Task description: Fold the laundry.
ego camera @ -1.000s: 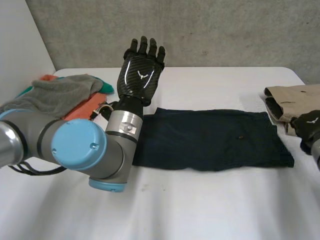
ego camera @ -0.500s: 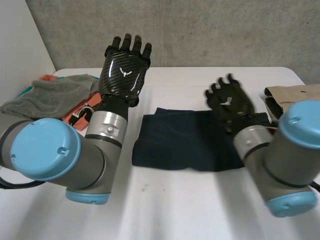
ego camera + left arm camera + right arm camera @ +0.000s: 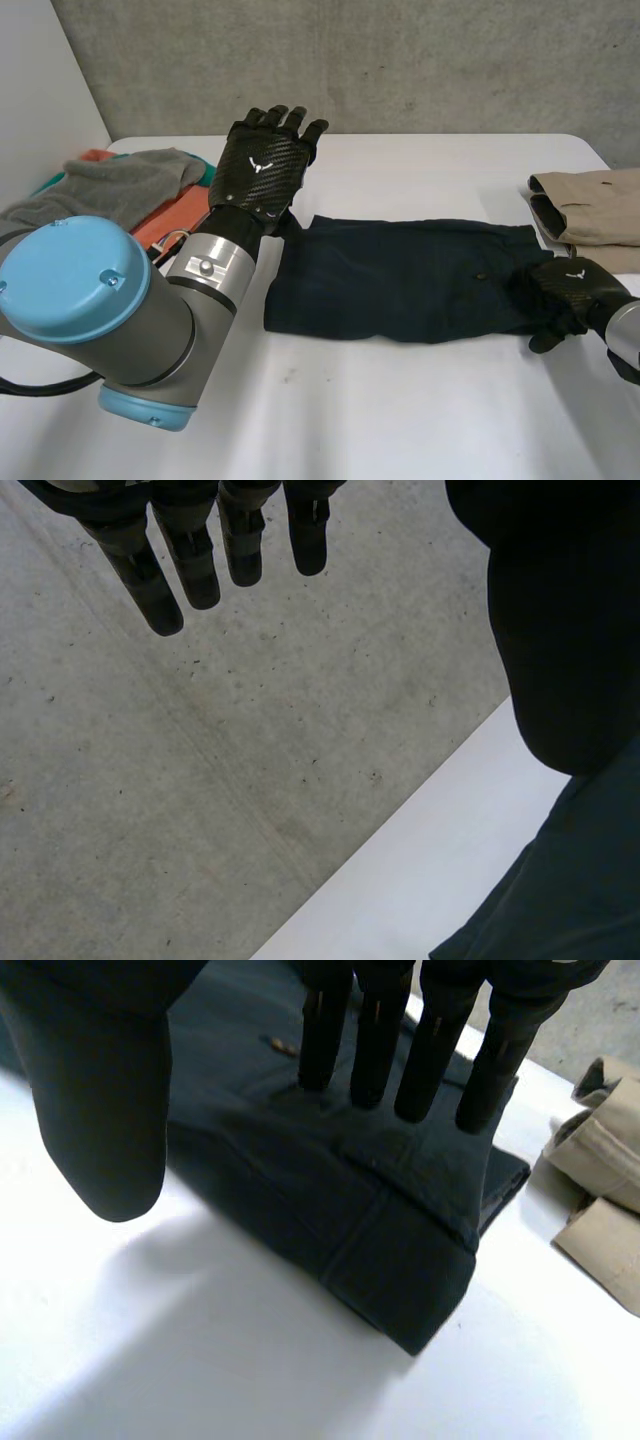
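A dark navy garment (image 3: 400,280) lies flat along the middle of the white table (image 3: 400,400). My left hand (image 3: 265,160) is raised above the garment's left end, open, with its fingers (image 3: 190,560) straight and nothing in it. My right hand (image 3: 565,300) is at the garment's right end. In the right wrist view its straight fingers (image 3: 430,1060) reach over the folded hem of the garment (image 3: 380,1220), while its thumb (image 3: 100,1110) stands apart over the bare table. It is open and grips nothing.
A folded beige garment (image 3: 590,205) lies at the table's right edge, just behind my right hand. A grey cloth (image 3: 110,185) rests on orange cloth (image 3: 170,215) at the far left. A grey wall (image 3: 400,60) stands behind the table.
My right hand swung in over the garment's middle, then drew back to its right end and lowered. My left hand stayed raised and tipped forward a little.
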Robot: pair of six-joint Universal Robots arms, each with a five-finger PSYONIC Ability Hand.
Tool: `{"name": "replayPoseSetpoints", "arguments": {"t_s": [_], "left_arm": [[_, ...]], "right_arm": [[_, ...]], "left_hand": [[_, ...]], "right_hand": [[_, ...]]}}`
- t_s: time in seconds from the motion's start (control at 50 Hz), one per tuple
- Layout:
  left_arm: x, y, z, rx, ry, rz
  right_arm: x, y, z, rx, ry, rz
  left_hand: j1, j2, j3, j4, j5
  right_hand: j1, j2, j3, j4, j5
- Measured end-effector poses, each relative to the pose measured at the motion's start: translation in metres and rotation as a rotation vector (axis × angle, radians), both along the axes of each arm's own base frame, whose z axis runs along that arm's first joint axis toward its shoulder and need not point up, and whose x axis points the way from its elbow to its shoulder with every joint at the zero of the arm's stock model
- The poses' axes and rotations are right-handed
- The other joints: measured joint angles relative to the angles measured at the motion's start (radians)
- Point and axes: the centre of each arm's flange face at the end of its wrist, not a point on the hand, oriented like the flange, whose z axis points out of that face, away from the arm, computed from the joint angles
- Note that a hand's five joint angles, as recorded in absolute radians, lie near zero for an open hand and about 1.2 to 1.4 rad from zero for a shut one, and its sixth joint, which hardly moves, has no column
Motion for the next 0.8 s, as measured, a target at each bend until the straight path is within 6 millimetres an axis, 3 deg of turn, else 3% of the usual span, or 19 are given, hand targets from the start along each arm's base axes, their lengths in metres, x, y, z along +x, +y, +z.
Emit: {"name": "replayPoseSetpoints", "arguments": {"t_s": [0.02,0.12,0.22,0.34,0.42,0.54,0.6,0.66,0.76,0.78,0.8], "left_arm": [[0.0,0.0,0.0,-0.001,0.0,0.0],[0.0,0.0,0.0,-0.002,-0.002,0.004],[0.001,0.0,-0.001,0.0,-0.005,0.005],[0.002,0.001,0.002,-0.004,-0.001,0.006],[0.003,0.002,0.005,-0.011,0.005,0.006],[0.005,0.004,0.01,-0.018,0.012,0.008],[0.007,0.004,0.011,-0.015,0.011,0.012],[0.01,0.004,0.01,-0.01,0.009,0.017],[0.011,0.003,0.01,-0.007,0.007,0.022],[0.011,0.003,0.01,-0.008,0.008,0.022],[0.011,0.003,0.011,-0.009,0.009,0.023]], "right_arm": [[0.0,-0.001,-0.002,-0.005,0.01,-0.003],[-0.006,-0.008,-0.007,-0.034,0.054,-0.05],[-0.014,-0.014,-0.002,-0.085,0.104,-0.113],[-0.024,-0.018,0.027,-0.236,0.252,-0.17],[-0.02,-0.017,0.044,-0.323,0.345,-0.154],[0.043,0.003,0.07,-0.531,0.417,0.068],[0.092,0.028,0.072,-0.643,0.406,0.244],[0.137,0.064,0.057,-0.705,0.391,0.446],[0.174,0.114,0.021,-0.713,0.397,0.706],[0.178,0.122,0.015,-0.709,0.401,0.741],[0.182,0.131,0.006,-0.7,0.407,0.79]], "left_hand": [[0.0,0.0,0.0,0.0,0.0],[0.0,0.0,0.0,0.0,0.0],[0.0,0.0,0.0,0.0,0.0],[0.0,0.0,0.0,0.0,0.0],[0.0,0.0,0.0,0.0,0.0],[0.0,0.0,0.0,0.0,0.0],[0.0,0.0,0.0,0.0,0.0],[0.0,0.0,0.0,0.0,0.0],[0.0,0.0,0.0,0.0,0.0],[0.0,0.0,0.0,0.0,0.0],[0.0,0.0,0.0,0.0,0.0]], "right_hand": [[0.033,0.029,0.028,0.028,0.027],[0.492,0.609,0.598,0.6,0.572],[0.553,0.638,0.671,0.676,0.629],[0.572,0.638,0.671,0.677,0.632],[0.577,0.638,0.671,0.677,0.634],[0.582,0.638,0.671,0.68,0.637],[0.582,0.65,0.686,0.681,0.643],[0.582,0.65,0.694,0.681,0.653],[0.581,0.64,0.677,0.667,0.645],[0.553,0.592,0.623,0.614,0.602],[0.352,0.366,0.386,0.377,0.37]]}}
